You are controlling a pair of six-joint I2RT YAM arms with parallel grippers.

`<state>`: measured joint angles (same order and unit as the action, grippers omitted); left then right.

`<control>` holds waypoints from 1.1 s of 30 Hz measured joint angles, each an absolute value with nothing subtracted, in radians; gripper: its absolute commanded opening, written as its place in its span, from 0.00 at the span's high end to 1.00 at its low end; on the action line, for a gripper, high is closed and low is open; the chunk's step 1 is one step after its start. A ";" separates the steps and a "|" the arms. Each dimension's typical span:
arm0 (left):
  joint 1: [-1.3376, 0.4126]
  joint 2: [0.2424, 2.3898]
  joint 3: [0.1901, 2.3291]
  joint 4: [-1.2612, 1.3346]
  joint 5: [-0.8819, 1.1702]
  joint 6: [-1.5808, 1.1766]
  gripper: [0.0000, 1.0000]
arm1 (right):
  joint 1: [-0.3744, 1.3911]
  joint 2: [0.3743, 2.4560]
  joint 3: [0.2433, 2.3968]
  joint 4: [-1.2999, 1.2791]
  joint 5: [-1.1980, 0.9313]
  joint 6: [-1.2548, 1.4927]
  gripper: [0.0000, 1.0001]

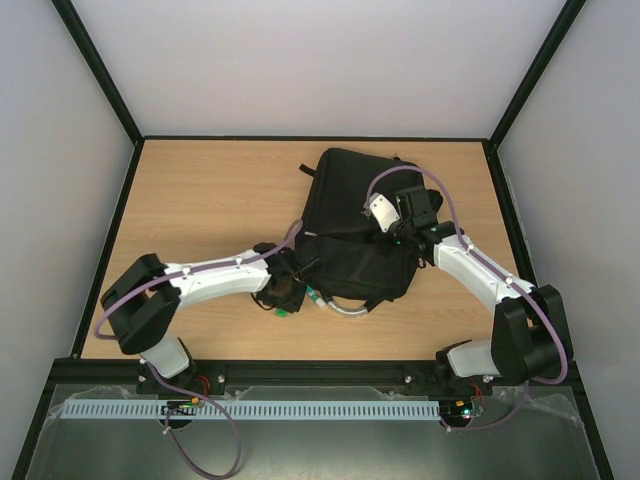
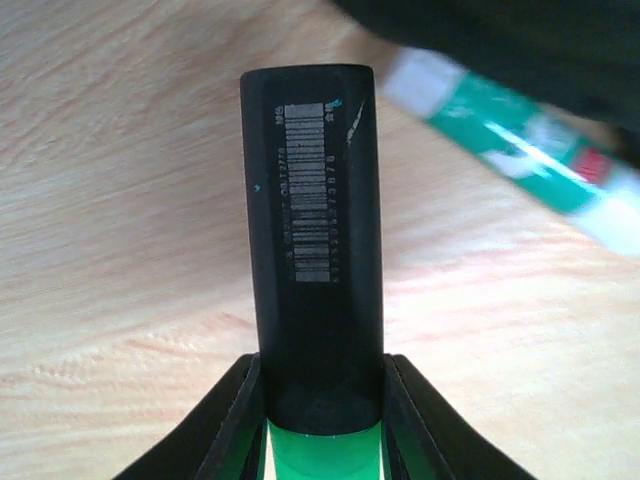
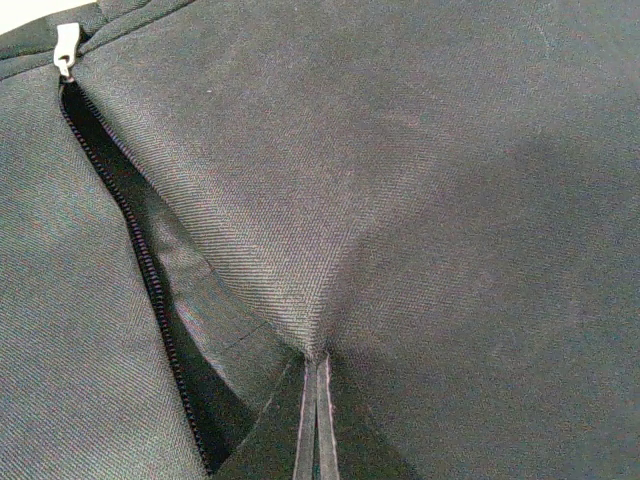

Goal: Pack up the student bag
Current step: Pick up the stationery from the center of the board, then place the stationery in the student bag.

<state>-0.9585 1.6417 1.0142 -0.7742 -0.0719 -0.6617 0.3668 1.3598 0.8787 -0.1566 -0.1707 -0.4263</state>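
**Desk:** Where is everything?

**Photographer:** The student bag [image 1: 355,215] lies flat, centre-right on the worktop [image 1: 200,190]. The right claw [image 3: 313,400] is clamped tight on a pinch of its fabric beside the open zip [image 3: 140,260], tenting the cloth upward.

**Desk:** And the left claw [image 2: 322,365]?

**Photographer:** Its jaws press both sides of a black cylinder [image 2: 312,200] with a barcode label, low over the wood at the bag's near-left corner. A green-and-white pen [image 2: 510,135] lies just beside it, one end at the bag's edge.

**Desk:** Risks?

**Photographer:** The pinch looks thin. If the fabric slips free, the opening would likely sag shut before the cylinder arrives. A swing toward the zip could also knock the pen.

**Desk:** Room?

**Photographer:** Bare wood stretches left of the bag, but hardly any behind it. On the right the black frame [image 1: 503,190] stands near, and both arms crowd the bag.
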 measured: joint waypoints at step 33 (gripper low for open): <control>-0.818 1.970 1.567 -0.684 0.189 -0.527 0.79 | 0.367 1.322 0.874 -0.158 -0.184 -0.426 0.99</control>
<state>-0.8181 1.9701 1.5673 -0.6842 0.1894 -0.5270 0.3668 1.3220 0.8738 -0.1581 -0.1837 -0.4259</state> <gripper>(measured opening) 0.286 0.011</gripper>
